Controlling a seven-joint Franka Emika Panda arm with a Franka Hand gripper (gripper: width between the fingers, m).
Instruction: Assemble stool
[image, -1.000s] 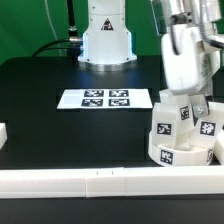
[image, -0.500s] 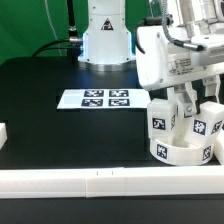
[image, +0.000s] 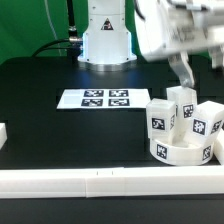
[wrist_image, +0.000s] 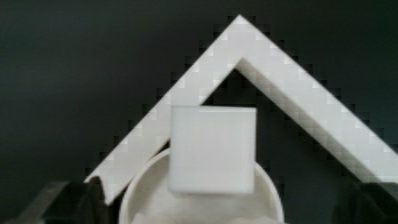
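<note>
The scene is taken by the ext. cam from a fixed spot off the arm, at roughly table height and slightly above, facing across the black table (image: 40, 110) toward the arm's base (image: 105, 40), w/ the marker board (image: 105, 99) mid-frame and a white rail (image: 100, 180) closest to the lens. The wrist cam is carried on the arm and aimed down at close range, so the frame is filled by one leg (wrist_image: 217, 148) on the seat (wrist_image: 157, 195) and angled rails (wrist_image: 267, 85). Shared by both views: the stool (image: 185, 130) at the ext. view's right.
</note>
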